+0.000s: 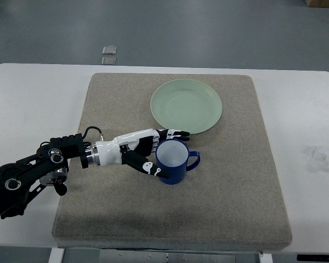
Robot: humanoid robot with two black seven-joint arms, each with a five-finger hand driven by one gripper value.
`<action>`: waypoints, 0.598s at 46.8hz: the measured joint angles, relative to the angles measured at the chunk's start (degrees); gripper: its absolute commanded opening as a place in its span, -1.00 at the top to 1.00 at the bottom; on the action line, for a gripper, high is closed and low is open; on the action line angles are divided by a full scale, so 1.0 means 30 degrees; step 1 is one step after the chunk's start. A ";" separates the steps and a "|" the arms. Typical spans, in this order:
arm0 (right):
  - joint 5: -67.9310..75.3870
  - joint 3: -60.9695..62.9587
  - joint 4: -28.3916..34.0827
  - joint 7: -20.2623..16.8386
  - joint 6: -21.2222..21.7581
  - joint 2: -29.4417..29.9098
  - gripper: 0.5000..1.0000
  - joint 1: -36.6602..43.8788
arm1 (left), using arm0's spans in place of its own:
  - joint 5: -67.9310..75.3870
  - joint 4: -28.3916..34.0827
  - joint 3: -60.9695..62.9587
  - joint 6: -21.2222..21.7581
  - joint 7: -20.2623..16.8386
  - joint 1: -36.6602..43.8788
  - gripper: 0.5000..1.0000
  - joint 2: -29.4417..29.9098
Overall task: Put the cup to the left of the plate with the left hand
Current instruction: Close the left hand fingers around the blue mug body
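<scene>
Left hand (145, 150) on cup (173, 161), mat (230, 181) centre.
Fingers open and straight along the blue cup's far side, thumb low on the near wall. Cup stood upright just below the green plate (186, 105), handle pointing right.

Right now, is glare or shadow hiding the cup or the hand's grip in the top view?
Top view: even, soft light, no glare on the blue ceramic cup; only a faint shadow under the left hand on the grey felt mat; the pale green round plate is sharp and clear.
</scene>
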 measured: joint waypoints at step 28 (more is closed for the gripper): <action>0.0000 0.0000 0.0000 0.0000 0.0002 0.0000 -0.73 0.0000 | 0.0251 -0.0001 -0.0019 0.0000 0.0000 0.0000 -0.62 -0.0087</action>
